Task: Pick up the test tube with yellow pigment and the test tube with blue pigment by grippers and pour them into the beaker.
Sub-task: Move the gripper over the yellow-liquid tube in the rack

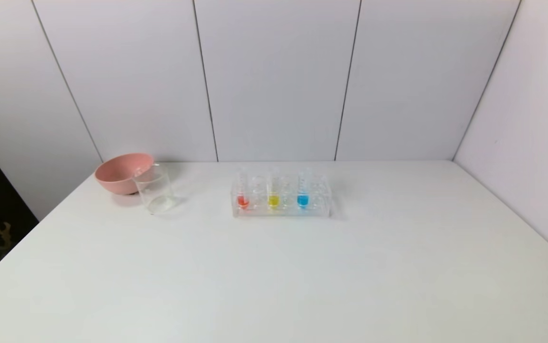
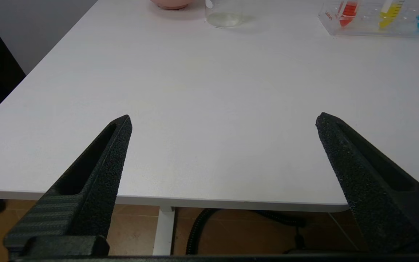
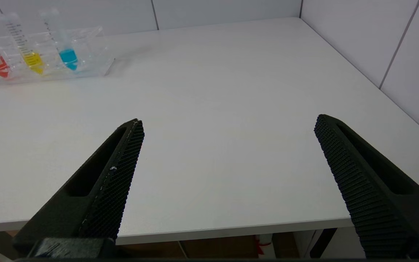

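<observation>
Nearest the robot, both arms sit back at the table's front edge: the left gripper (image 2: 224, 120) and the right gripper (image 3: 227, 122) each have their fingers spread wide and hold nothing. Beyond them lies a bare stretch of white table (image 1: 274, 276). Farther back, a clear rack (image 1: 281, 209) holds three upright tubes; the test tube with yellow pigment (image 1: 274, 200) stands in the middle, the test tube with blue pigment (image 1: 303, 199) to its right, a red tube (image 1: 243, 200) to its left. The beaker (image 1: 155, 193) stands well left of the rack, just in front of a pink bowl (image 1: 121, 172). No step has begun, I judge; next, each arm must reach forward and close on a tube above the rack.
</observation>
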Robot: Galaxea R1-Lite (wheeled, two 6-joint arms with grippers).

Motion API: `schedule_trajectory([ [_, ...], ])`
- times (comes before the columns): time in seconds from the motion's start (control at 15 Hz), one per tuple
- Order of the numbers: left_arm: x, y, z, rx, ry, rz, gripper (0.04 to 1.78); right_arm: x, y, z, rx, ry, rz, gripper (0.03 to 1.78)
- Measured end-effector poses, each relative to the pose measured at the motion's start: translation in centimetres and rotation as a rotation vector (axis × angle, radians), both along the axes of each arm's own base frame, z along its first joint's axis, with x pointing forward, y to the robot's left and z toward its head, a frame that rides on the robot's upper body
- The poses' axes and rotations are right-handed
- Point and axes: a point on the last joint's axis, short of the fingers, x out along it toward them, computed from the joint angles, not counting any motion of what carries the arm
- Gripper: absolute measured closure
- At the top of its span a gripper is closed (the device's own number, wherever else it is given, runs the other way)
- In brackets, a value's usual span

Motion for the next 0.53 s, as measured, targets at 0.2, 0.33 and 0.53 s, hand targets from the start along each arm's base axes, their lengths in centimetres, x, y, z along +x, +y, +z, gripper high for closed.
schedule_trajectory([
  [0.2,-0.1,0.0,0.3,-0.002,-0.008,-0.006,0.06,0.0,0.0,0.0,0.000,0.000,0.000,0.10],
  [0.33,-0.6,-0.1,1.8,-0.006,-0.051,-0.032,0.06,0.0,0.0,0.0,0.000,0.000,0.000,0.10],
  [0.53,-0.9,-0.1,4.5,-0.007,-0.081,-0.063,0.06,0.0,0.0,0.0,0.000,0.000,0.000,0.10],
])
